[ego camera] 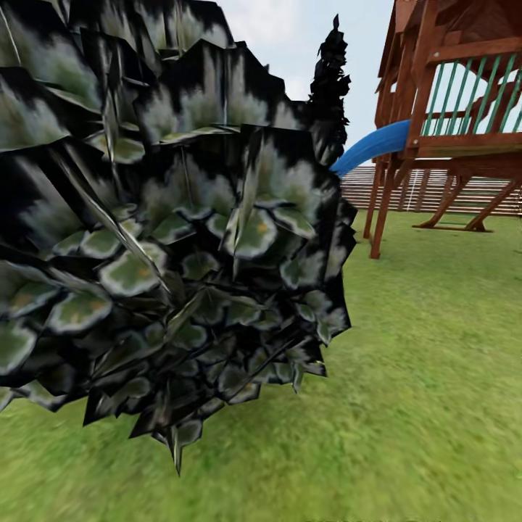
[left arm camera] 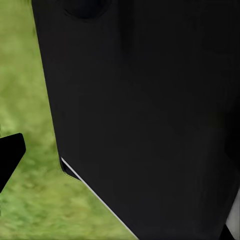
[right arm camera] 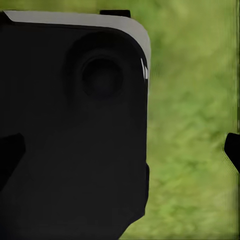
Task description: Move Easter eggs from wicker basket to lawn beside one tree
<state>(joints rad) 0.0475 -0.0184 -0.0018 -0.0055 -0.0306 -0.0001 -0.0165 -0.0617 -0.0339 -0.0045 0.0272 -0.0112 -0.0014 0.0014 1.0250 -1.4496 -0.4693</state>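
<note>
One bush (ego camera: 167, 217) up close, filling most of the head view's left and centre: dark, near-black leaves with pale grey-green centres, spiky outline, lower edge hanging just over the lawn (ego camera: 406, 406). Mottled green grass across the bottom and right of that view. Behind the bush, a dark conical tree (ego camera: 330, 87) against pale sky. At right, a wooden playset (ego camera: 449, 123) in red-brown timber with green railing bars, braced legs standing on the grass. Blue slide (ego camera: 370, 145) running down from the playset deck toward the bush, lower end hidden behind the leaves. Horizontal-slat fence (ego camera: 424, 190) visible beyond, between the playset legs. No eggs, basket or grey-brown trunk to locate in any of the three views, so position of the task's things could not be told. Left wrist view: mostly blocked by a large black robot body panel (left arm camera: 150, 115) with a thin pale edge, blurred grass beside it, and one black fingertip (left arm camera: 10, 155) poking in at the edge. Right wrist view: black housing (right arm camera: 75, 130) with a round recess and a light-grey rim, grass beside it, dark finger tips (right arm camera: 232, 150) at both edges of the picture. Left pincer state: could not tell, only one finger seen. Right pincer: fingers spread wide apart, nothing between them but the housing and grass behind.
</note>
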